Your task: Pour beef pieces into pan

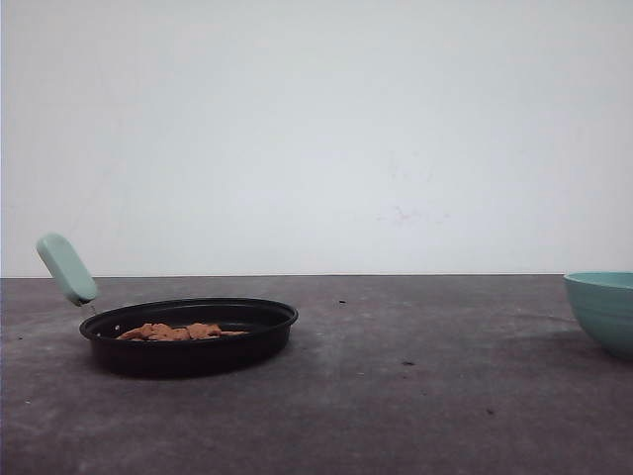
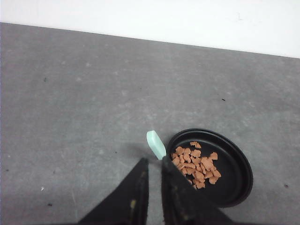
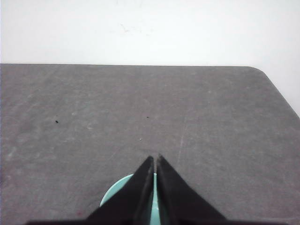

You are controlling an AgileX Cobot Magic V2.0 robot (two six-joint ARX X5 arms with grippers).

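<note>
The beef pieces (image 1: 181,332) already lie inside the pan (image 1: 190,336), bunched toward its mint handle (image 1: 67,268). Right of the pan, well apart, stands the teal bowl (image 1: 603,310). Left gripper (image 2: 154,165) is nearly closed, empty; right gripper (image 3: 155,161) is pressed together above the bowl (empty too). A careless retreat could clip that handle and scatter the meat.

Black tapered left hand (image 2: 154,164), matching right hand (image 3: 155,159)

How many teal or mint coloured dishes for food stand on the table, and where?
1: the teal bowl stands at the table's right edge, partly cut off in the front view. The pan, left, is black; just its handle is mint.
</note>
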